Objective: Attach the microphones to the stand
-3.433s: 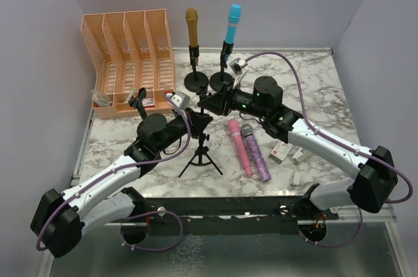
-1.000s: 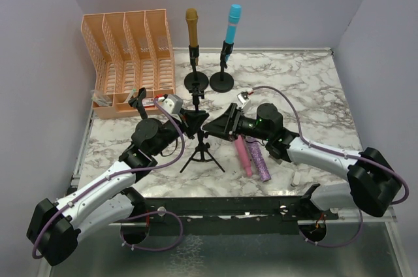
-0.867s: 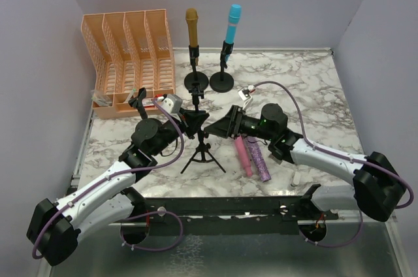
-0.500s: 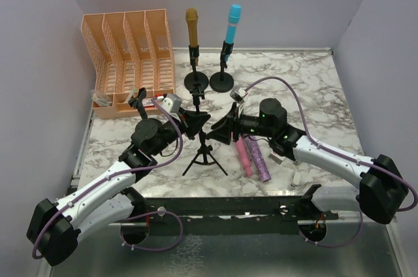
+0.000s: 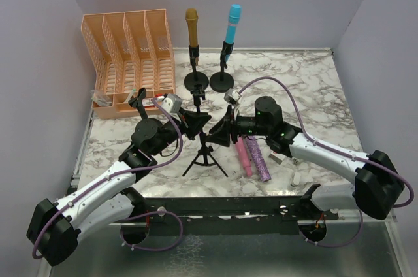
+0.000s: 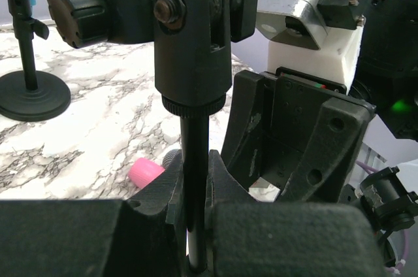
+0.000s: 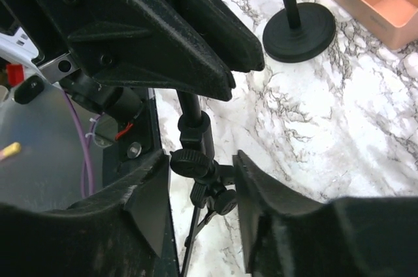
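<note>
Peach plastic lattice file racks [image 5: 127, 55] stand at 10 o'clock on the white, grey-veined marble tabletop [image 5: 307, 87]. Near the centre, the left gripper [image 6: 194, 185] is clamped on the thin black pole of the tripod stand [image 5: 204, 154]. Its matte fingers [image 6: 157, 195] press both sides of the rod just under the stand's chunky clip joint. At 12 o'clock the metallic gold microphone [image 5: 191, 25] stands upright, clipped to a round-based black stand [image 5: 196, 81]. The cyan blue microphone [image 5: 232, 21] stands likewise on its 3 o'clock side. The right gripper [image 7: 201, 176] faces the tripod from 3 o'clock, fingers apart, straddling the knurled knobs on the pole. The smooth pink microphone [image 5: 241, 153] and the glittery purple microphone [image 5: 259, 159] lie flat, side by side, at the tripod's 3 to 4 o'clock, their heads hidden under the right arm.
</note>
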Tool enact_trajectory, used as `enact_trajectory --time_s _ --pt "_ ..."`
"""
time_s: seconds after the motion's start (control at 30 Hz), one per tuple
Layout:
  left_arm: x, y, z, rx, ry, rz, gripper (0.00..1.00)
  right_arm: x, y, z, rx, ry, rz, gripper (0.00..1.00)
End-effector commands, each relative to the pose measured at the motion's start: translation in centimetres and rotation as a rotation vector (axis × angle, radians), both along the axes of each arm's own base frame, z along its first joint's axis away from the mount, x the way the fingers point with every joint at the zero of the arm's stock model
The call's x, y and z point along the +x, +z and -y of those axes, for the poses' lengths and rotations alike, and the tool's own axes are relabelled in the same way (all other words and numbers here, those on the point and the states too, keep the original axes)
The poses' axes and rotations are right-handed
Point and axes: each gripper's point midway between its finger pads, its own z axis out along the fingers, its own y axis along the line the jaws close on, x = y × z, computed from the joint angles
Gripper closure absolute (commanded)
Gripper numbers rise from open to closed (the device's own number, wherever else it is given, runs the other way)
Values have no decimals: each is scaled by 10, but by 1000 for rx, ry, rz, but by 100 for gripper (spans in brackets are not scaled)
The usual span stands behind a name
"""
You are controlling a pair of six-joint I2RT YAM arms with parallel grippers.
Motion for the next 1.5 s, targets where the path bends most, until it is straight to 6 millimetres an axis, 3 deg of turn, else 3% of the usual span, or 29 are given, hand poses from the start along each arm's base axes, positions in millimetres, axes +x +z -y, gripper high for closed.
enact_trajectory --time_s 0.0,0.2,0.37,0.5,0.77,0.8,0.83,0.9,0.97,1.1,1.2,1.27,1.47 --pt "-6 35 2 -75 -26 77 100 6 -2 0 6 -50 -34 59" --pt "-6 34 2 -69 -25 82 100 14 14 -2 83 -133 -127 82" --pt "-3 30 1 -52 -9 92 100 27 17 -2 142 -313 -440 99" --pt "3 29 -4 -37 34 109 100 32 6 5 184 -486 -765 99" --pt "14 35 -19 -28 137 175 100 40 12 2 324 -540 -980 99" --pt "16 35 -21 -29 151 181 100 40 16 1 335 -532 -975 98" --pt "16 35 -23 -30 163 184 100 41 18 0 335 -527 -953 90" --pt "17 37 -26 -36 176 189 100 42 22 1 308 -525 -889 65" --pt "16 40 -26 -44 171 189 100 42 24 3 280 -514 -792 47" --pt "12 43 -22 -64 145 180 100 34 35 7 229 -399 -468 34" --pt "9 46 -21 -78 131 173 100 27 33 10 148 -320 -277 13" --pt "8 47 -20 -85 121 171 100 27 30 11 80 -286 -192 13" --pt "6 49 -16 -90 94 165 100 14 19 4 10 -127 -75 36"
